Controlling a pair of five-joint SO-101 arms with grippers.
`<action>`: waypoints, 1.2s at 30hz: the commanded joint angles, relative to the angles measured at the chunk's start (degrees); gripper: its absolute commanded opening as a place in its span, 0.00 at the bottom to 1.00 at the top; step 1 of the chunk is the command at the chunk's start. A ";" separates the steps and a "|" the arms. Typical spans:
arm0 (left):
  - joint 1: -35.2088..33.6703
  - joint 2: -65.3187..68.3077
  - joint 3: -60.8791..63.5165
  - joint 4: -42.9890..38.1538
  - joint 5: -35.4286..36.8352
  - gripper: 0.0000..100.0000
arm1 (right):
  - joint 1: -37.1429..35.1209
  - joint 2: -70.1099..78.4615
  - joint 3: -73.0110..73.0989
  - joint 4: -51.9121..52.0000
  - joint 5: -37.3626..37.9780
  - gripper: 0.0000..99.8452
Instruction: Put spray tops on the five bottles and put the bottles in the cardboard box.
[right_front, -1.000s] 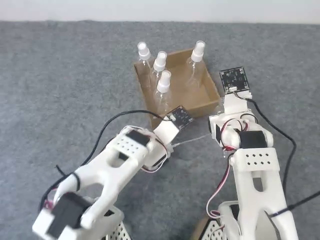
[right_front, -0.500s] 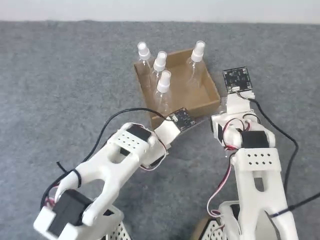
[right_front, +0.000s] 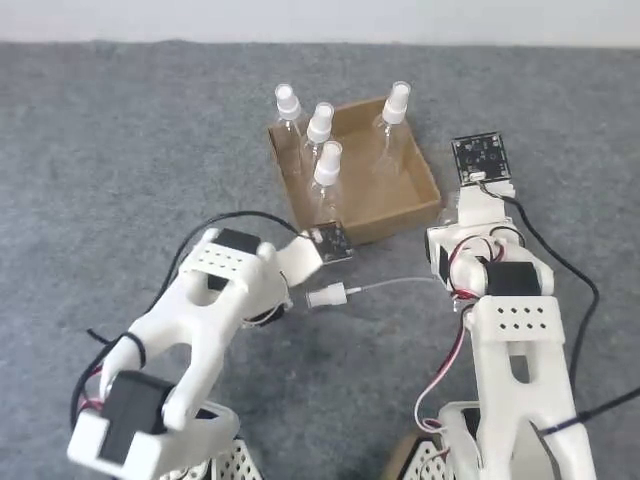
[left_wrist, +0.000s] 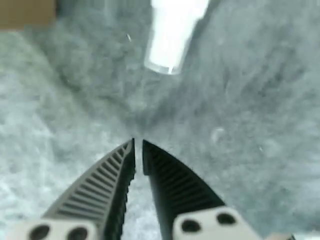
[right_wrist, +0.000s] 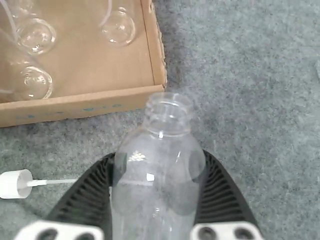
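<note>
Five bottles are in play: four capped bottles stand upright at the cardboard box. Three are clearly inside it; the fourth is at its 10 o'clock corner, and I cannot tell whether it is within the wall or just outside. The fifth, an open-necked bottle, is gripped round its body by the right claw, whose jaws are closed in on either side of it, with the neck pointing toward the box's near wall. One loose spray top lies on its side near the middle of the bench, at 6 o'clock from the box, its thin dip tube running off toward 3 o'clock. The left claw is empty, its jaws closed to a narrow slit, hanging low over the surface just short of the spray top's white head. In the high view the left arm leans in from 7 o'clock of the spray top, and the right arm stretches up from 5 o'clock toward the box's 3 o'clock side. Grey felt-like carpet covers the bench, and a pale wall runs along its 12 o'clock edge.
</note>
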 joint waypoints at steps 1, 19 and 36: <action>-0.35 -0.70 -5.41 2.02 5.89 0.10 | 0.57 -2.07 -0.53 -1.10 -0.35 0.03; 11.96 -7.82 -7.08 4.04 49.14 0.19 | 2.95 -2.33 -0.53 -1.89 -0.53 0.03; 18.11 8.53 -14.11 -3.25 76.75 0.19 | 2.95 -2.33 -0.53 -1.89 -0.53 0.03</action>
